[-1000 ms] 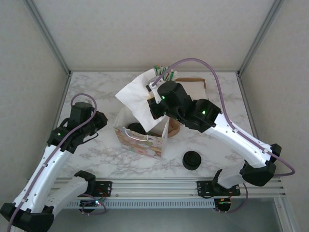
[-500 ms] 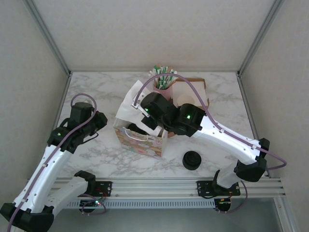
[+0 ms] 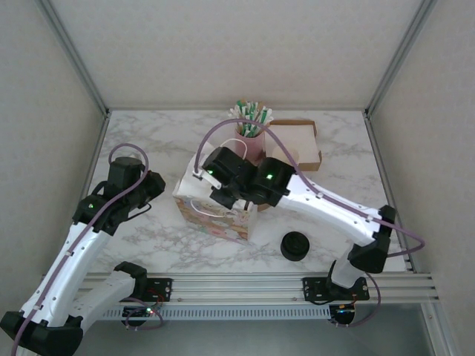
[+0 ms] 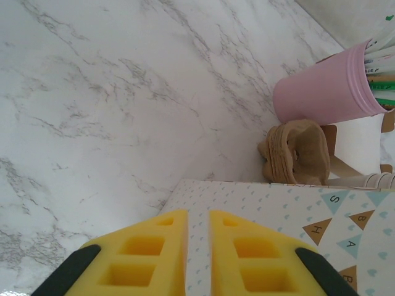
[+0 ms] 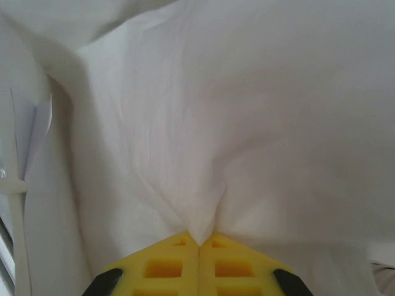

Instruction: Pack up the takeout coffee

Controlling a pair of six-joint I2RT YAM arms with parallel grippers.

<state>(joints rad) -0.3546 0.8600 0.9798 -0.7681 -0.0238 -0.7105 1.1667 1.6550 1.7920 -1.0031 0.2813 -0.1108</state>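
A patterned gift bag (image 3: 219,220) stands mid-table. The takeout coffee is hidden inside it, under white tissue paper (image 5: 203,123). My right gripper (image 3: 217,196) reaches down into the bag's mouth. In the right wrist view it (image 5: 199,237) is shut on a pinched fold of that tissue. My left gripper (image 3: 157,185) sits just left of the bag. In the left wrist view it (image 4: 197,216) lies against the bag's side wall (image 4: 296,228). Its jaws are closed to a thin slit with nothing between them.
A pile of black lids (image 3: 295,245) sits in front of the bag to the right. Behind the bag are a pink cup of stirrers (image 3: 251,132) and a cardboard box (image 3: 300,144). Brown sleeves (image 4: 296,151) and cream cups (image 4: 373,180) lie past the bag.
My right gripper has swung left and down, taking the tissue from above the bag's back into its mouth. The black lid in the bag is now covered. The left arm has not moved.
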